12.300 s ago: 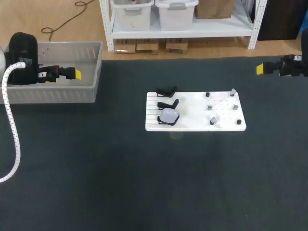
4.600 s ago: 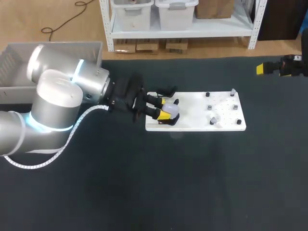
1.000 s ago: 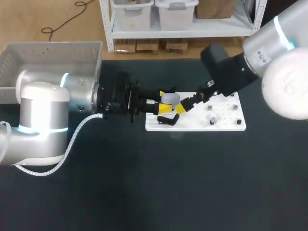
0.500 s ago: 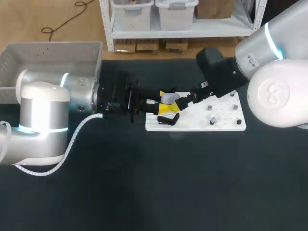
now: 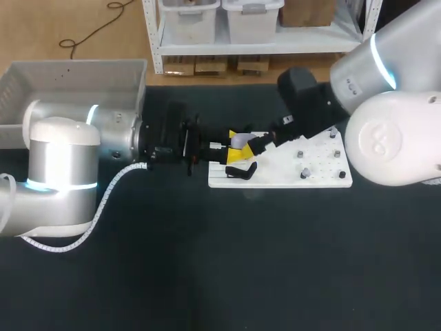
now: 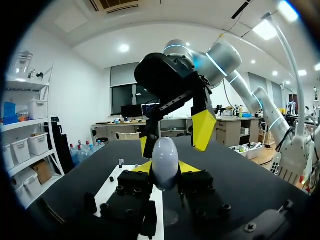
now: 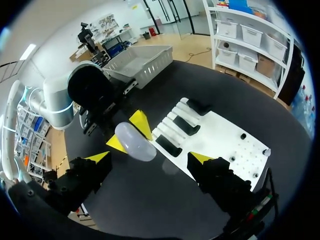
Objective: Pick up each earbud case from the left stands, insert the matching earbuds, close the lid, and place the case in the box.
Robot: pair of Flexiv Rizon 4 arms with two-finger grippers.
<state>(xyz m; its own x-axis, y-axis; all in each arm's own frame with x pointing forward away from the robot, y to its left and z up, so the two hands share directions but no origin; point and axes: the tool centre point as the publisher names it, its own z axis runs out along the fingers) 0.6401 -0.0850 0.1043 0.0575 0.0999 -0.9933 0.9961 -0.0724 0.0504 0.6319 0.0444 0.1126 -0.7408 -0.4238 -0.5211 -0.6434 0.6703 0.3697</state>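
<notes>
Dark matting covers the table, with a white board (image 5: 279,164) at its middle. Over the board's left side, above the black stands (image 5: 240,171), the left gripper (image 5: 234,147) is clamped on the pale earbud case (image 5: 240,140). Just right of it, the right gripper (image 5: 256,143) has its fingers spread wide, flanking the case. A grey box (image 5: 76,74) sits far left.

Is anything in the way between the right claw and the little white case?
No, nothing visible. The right gripper is open, with the case straight ahead of its fingers. The left gripper holds the case in the air.
</notes>
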